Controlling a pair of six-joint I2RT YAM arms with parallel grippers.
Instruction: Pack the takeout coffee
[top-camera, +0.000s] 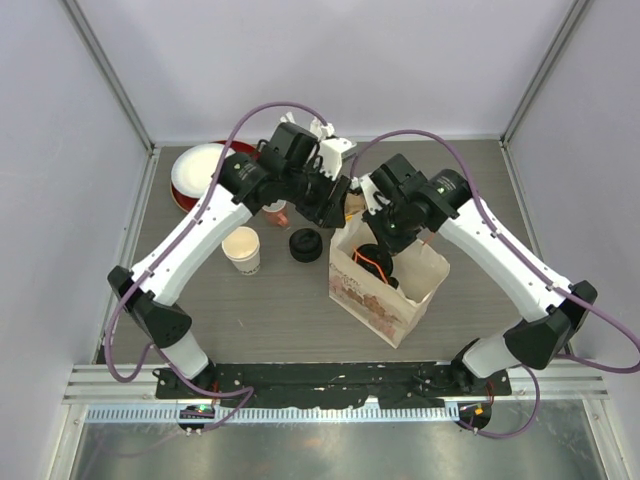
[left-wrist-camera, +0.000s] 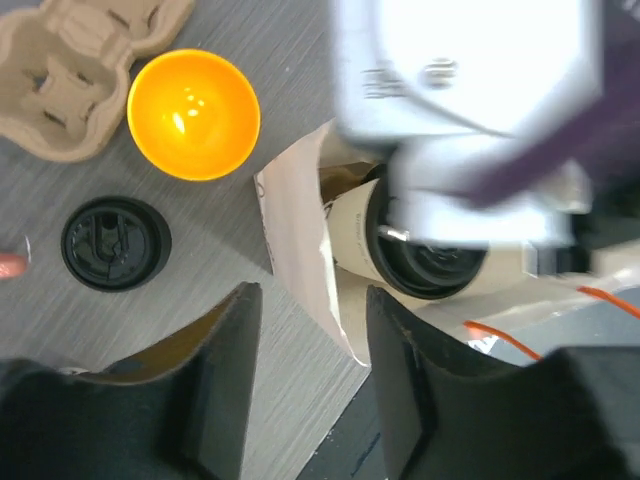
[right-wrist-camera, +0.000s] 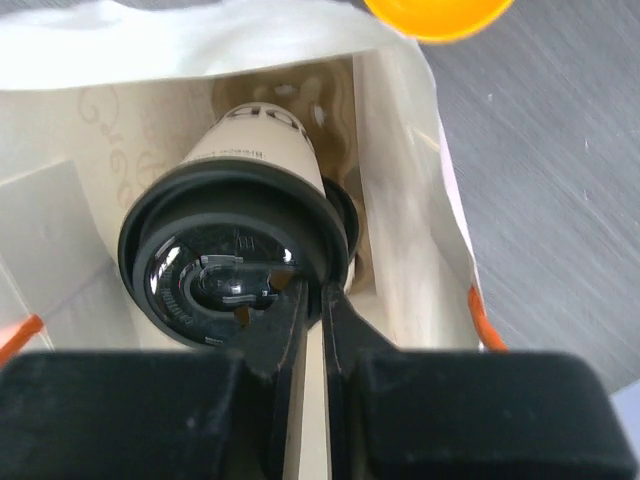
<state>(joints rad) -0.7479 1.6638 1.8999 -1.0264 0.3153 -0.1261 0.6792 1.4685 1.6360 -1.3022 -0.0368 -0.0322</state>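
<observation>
**Takeout coffee, half packed.** A lidded cup is held inside the paper bag by the right claw, whose fingers are pinched nearly together on the edge of the black lid. The left claw is spread open at the bag's rim, with the paper edge seen between its fingers. Whether the paper is touched cannot be told.

A spill is judged the main risk. With the cup gripped by its lid edge alone, the lid could be pulled loose. If the cup is let go while leaning, it could topple against the thin bag wall. The bag does not appear to be clamped by either claw, so it could also be dragged or tipped on the worktop.

The cup's long axis is seen running from the bag's mouth down into the bag, tilted off upright, with the lid pointed toward the mouth. A second cup is seen standing unlidded on the worktop, with a loose lid near it.
</observation>
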